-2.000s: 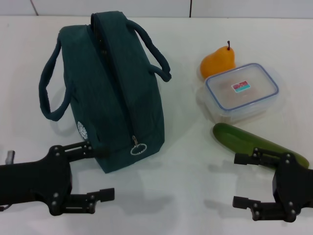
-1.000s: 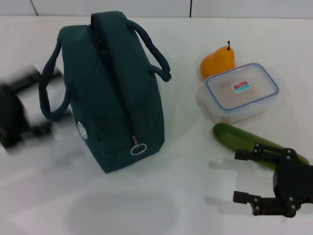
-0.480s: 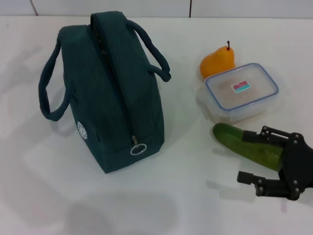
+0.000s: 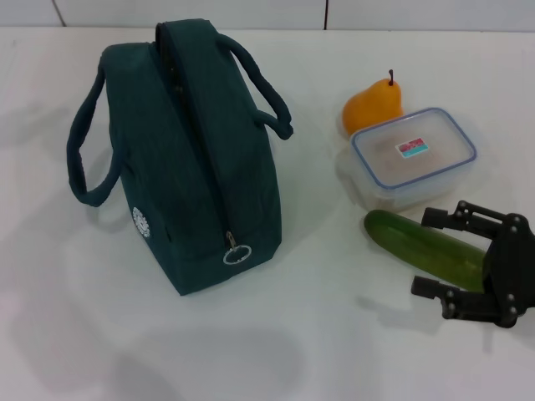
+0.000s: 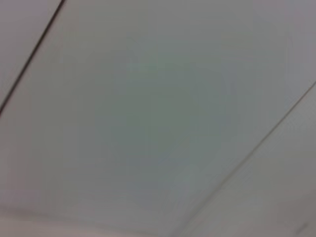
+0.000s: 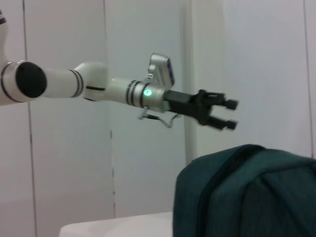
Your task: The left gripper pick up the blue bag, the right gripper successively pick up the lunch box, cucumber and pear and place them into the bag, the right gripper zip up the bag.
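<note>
Gone from the head view, the left pincer (image 6: 217, 111) shows only in the right wrist view, jaws apart, high above the bag (image 4: 188, 159). That soft bag should lift by a handle (image 4: 88, 159). Right pincer (image 4: 439, 255), jaws apart, hovers above the cucumber (image 4: 422, 245) on the tabletop (image 4: 292, 334)

Blue bag (image 4: 188, 159) stood on table (image 4: 318, 334). At its 3 o'clock: lunch box (image 4: 414, 157), pear (image 4: 374, 107) touching at box's 11 o'clock, cucumber (image 4: 426, 247) at box's 6 o'clock.
</note>
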You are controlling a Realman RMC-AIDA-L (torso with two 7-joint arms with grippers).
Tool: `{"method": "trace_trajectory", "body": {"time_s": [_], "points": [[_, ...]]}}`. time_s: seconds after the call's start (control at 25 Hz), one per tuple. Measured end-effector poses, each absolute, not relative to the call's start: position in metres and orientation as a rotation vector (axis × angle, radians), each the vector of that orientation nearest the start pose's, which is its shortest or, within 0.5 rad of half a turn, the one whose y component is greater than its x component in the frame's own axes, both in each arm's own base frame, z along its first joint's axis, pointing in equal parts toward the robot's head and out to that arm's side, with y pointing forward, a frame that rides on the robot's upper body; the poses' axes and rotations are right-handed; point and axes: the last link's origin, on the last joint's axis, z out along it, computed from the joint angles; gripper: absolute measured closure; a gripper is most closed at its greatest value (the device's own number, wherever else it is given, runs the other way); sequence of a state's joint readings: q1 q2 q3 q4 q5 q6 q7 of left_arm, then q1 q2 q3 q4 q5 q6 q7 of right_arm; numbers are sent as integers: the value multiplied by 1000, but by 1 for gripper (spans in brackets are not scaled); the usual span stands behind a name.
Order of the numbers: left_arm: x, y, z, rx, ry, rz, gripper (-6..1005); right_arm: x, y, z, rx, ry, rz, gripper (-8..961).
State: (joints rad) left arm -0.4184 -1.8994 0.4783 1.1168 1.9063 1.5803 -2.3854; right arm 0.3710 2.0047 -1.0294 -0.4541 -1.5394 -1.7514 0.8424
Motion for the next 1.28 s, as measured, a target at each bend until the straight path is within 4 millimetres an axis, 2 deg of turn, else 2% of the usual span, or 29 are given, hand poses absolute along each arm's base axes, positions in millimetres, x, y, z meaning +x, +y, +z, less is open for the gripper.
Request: {"method": "trace_trajectory", "body": {"time_s": [0.2,0.32,0.48,0.6,1.16,1.28], "points": [[-263,335,180,-2102,-1541,-823,186,272,265,-3,-2682,94,1051,156],[-251,339,164,-2172,-1594,-740,189,272,267,-1,-2673,94,1050,156],[-244,344,145,-2205,-1673,-593,193,272,267,0,-2674,89,1047,156],[-237,347,135,-2232,-1685,-565,195,273,268,2,-2669,88,1043,156],[-239,351,114,-2241,-1712,-380,200,275,271,6,-2651,89,1031,156],[-239,352,107,-2286,-1691,-341,252,274,271,5,-2650,89,1036,156]]}}
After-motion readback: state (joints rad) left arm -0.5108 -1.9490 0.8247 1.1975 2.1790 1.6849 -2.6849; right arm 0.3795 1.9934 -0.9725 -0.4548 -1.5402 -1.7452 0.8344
